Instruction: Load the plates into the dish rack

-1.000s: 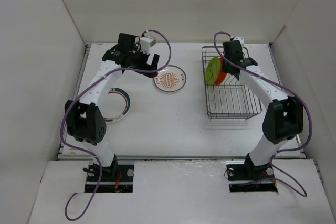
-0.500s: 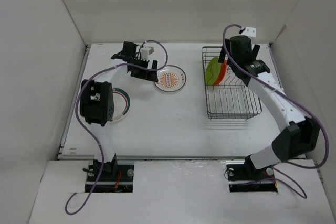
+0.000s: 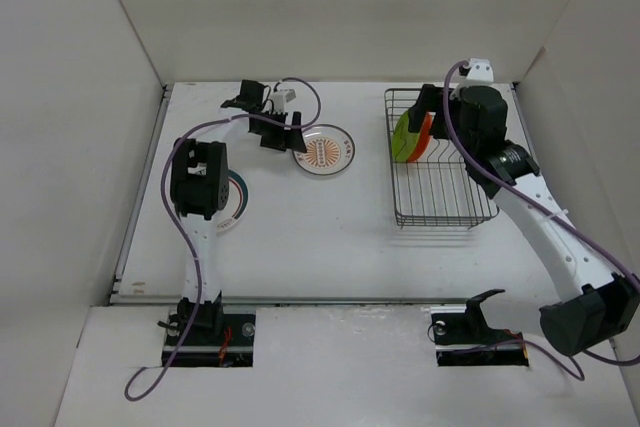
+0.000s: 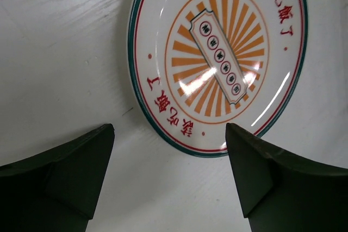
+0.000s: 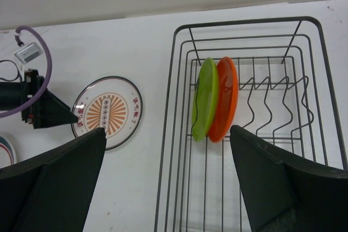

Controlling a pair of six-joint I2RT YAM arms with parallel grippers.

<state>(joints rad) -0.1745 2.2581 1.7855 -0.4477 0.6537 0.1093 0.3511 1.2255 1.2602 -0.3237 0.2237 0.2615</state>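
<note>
left fingers (image 4: 65, 172) apart, empty, over the edge of the sunburst plate (image 4: 217, 63), which lies flat on the counter (image 4: 54, 52). right fingers (image 5: 49, 177) apart, empty, above the dish rack (image 3: 440, 192). lime green plate (image 5: 205, 99) and orange plate (image 5: 225, 96) stand upright inside it. ring-rim plate (image 3: 238, 202) on the counter.

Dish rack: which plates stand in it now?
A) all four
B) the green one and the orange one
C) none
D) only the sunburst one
B: the green plate and the orange plate stand upright side by side in the rack, while the sunburst plate lies flat outside it.
</note>
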